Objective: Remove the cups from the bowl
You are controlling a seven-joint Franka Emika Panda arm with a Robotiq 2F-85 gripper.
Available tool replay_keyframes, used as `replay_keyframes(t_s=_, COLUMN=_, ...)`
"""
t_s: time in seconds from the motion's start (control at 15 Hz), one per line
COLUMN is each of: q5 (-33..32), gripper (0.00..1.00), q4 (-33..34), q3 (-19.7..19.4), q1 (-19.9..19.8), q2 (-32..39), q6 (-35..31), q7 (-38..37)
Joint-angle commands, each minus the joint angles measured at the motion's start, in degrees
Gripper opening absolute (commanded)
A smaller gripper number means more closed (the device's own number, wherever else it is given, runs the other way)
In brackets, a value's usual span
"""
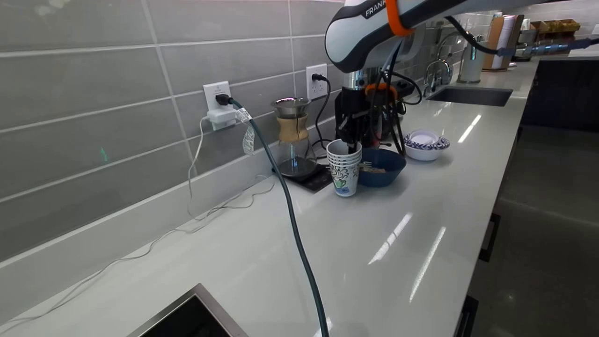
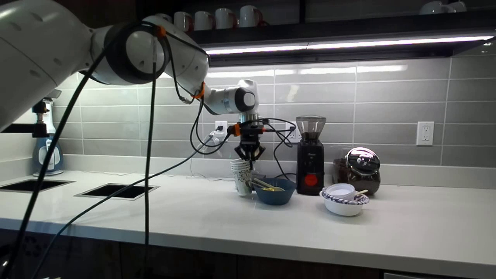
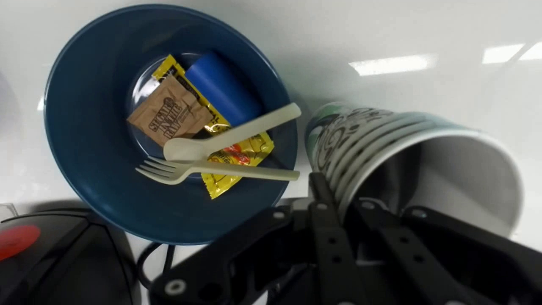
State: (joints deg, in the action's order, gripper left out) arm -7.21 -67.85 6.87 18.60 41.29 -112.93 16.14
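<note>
It's a kitchen; sink (image 1: 470, 97) and mugs (image 2: 224, 18) show it

In my wrist view, my fingers (image 3: 334, 245) hide part of the cups (image 3: 381, 131), a fork (image 3: 218, 168) covers some of a yellow packet (image 3: 237, 156), and the left and bottom edges cut off the grinder (image 3: 72, 254).

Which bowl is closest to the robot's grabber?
The dark blue bowl, right beside the cups. The stacked white bowls sit farther from the gripper.
</note>
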Motion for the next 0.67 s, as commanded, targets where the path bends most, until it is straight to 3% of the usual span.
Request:
replay_keyframes(t_s=0.0, q5=2.1, gripper=0.32, q4=0.5, q3=1.7, q1=-1.7, q2=0.8, q6=-0.5, q7=4.4)
replay_keyframes(t_s=0.33, q5=3.1, gripper=0.65, q4=-1.3, q3=2.5, q1=-2.3, q2=-1.2, q6=0.1, q7=4.5)
replay_keyframes(t_s=0.6, q5=4.2, gripper=0.94, q4=-6.3, q3=2.6, q1=-1.6, q2=-6.8, q6=1.2, q7=-1.6)
